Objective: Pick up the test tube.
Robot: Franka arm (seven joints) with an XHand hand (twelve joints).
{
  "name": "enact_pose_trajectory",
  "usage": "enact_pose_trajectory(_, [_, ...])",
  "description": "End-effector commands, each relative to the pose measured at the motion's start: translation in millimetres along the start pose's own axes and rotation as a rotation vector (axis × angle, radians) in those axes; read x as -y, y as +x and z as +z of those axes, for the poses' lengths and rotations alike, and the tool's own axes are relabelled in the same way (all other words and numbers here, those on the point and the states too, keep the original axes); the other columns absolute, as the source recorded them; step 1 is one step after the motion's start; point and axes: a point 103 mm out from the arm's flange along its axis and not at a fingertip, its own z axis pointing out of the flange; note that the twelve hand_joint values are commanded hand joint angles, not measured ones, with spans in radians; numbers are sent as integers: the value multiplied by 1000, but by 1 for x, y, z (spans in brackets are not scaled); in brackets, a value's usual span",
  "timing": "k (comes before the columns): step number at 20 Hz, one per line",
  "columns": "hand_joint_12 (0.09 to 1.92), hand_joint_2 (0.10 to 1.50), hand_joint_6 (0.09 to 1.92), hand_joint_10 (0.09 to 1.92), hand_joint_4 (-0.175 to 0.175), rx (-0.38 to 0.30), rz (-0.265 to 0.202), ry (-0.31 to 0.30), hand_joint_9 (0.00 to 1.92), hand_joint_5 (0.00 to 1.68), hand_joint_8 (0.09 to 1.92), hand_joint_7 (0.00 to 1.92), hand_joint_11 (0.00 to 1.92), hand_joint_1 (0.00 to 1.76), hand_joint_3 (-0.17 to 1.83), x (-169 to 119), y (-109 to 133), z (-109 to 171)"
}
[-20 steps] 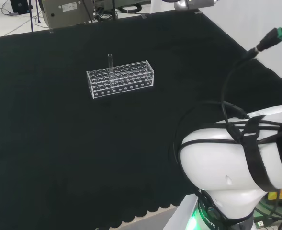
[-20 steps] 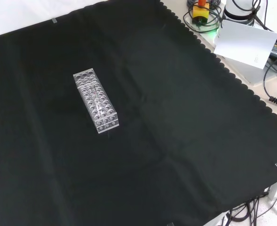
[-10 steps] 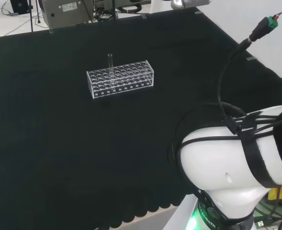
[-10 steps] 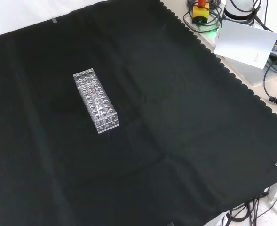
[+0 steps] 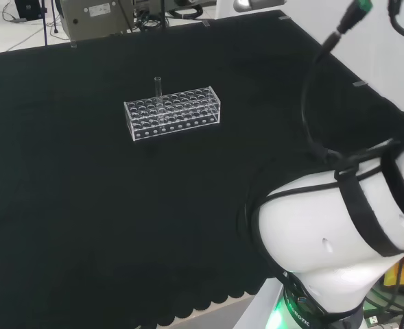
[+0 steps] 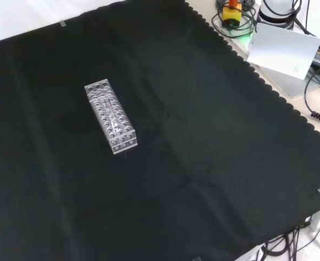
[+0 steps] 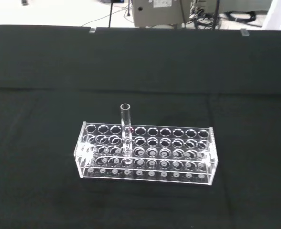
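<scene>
In the head view, nearest the camera, the arm's white link (image 5: 325,253) bulges at the lower right, wrapped in black cables and straps, with the rest of the arm rising out of view at the top right. No view lets me tell whether the hand is open or closed. Beyond the link lies the black cloth (image 5: 85,226), bare up to one clear test tube rack (image 5: 173,112) standing well apart from the arm. One clear test tube (image 5: 158,92) stands upright in the rack, near its left end in the head view, its open mouth rising above the rack's top plate. Nothing stands between the arm and the rack. In the wrist view the rack (image 7: 145,152) sits ahead, the test tube (image 7: 126,129) in a hole of its far rows, and grey equipment (image 7: 161,12) stands beyond the cloth's far edge.
</scene>
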Motion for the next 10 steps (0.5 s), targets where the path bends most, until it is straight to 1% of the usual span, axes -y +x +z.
enact_pose_trajectory(1, [1598, 925, 148, 974, -111, -76, -48, 14, 244, 321, 888, 271, 111, 621, 298, -64, -3, 17])
enact_pose_trajectory(5, [1580, 917, 182, 955, -119, -72, -54, 47, 319, 360, 893, 338, 163, 662, 308, -91, -5, 30])
enact_pose_trajectory(10, [1563, 903, 222, 932, -122, -64, -60, 85, 368, 354, 886, 386, 194, 693, 325, -121, -8, 50])
